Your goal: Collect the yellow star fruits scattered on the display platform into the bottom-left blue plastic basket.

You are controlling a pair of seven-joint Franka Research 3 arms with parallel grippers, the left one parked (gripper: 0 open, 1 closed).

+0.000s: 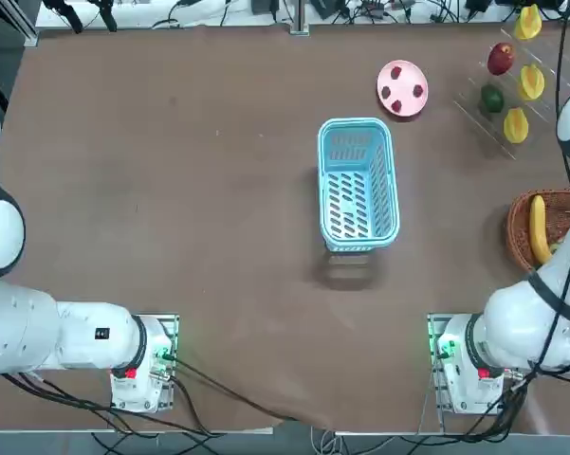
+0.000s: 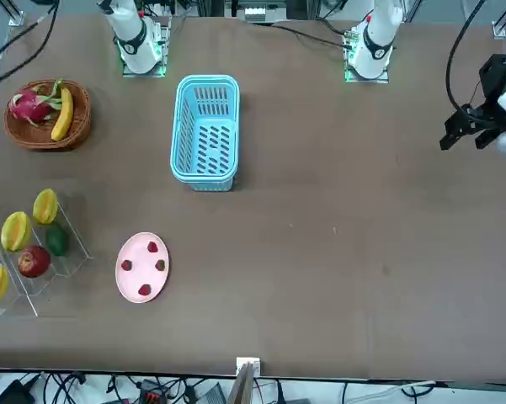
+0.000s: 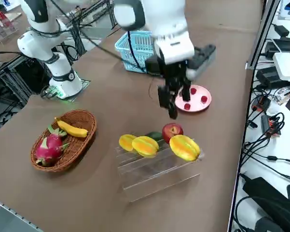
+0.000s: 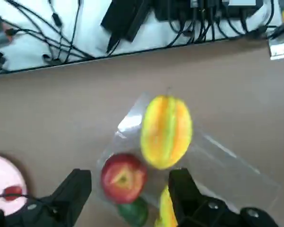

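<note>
Three yellow star fruits (image 3: 185, 147) (image 3: 145, 145) (image 3: 127, 142) lie on the transparent display platform (image 3: 154, 169) at the table's far right. In the top view the star fruits (image 1: 528, 21) (image 1: 531, 82) (image 1: 516, 124) form a row there. My right gripper (image 3: 173, 99) hangs open above the platform, with nothing between its fingers. In the wrist view one star fruit (image 4: 166, 131) lies just beyond the gripper (image 4: 131, 176), and another star fruit (image 4: 166, 210) peeks out beside one finger (image 4: 184, 189). The blue plastic basket (image 1: 358, 183) stands empty mid-table.
A red apple (image 3: 172, 130) and a green fruit (image 3: 155, 136) share the platform. A pink plate (image 1: 402, 88) with small red berries lies between basket and platform. A wicker basket (image 3: 62, 140) with a banana and a dragon fruit sits nearer my base.
</note>
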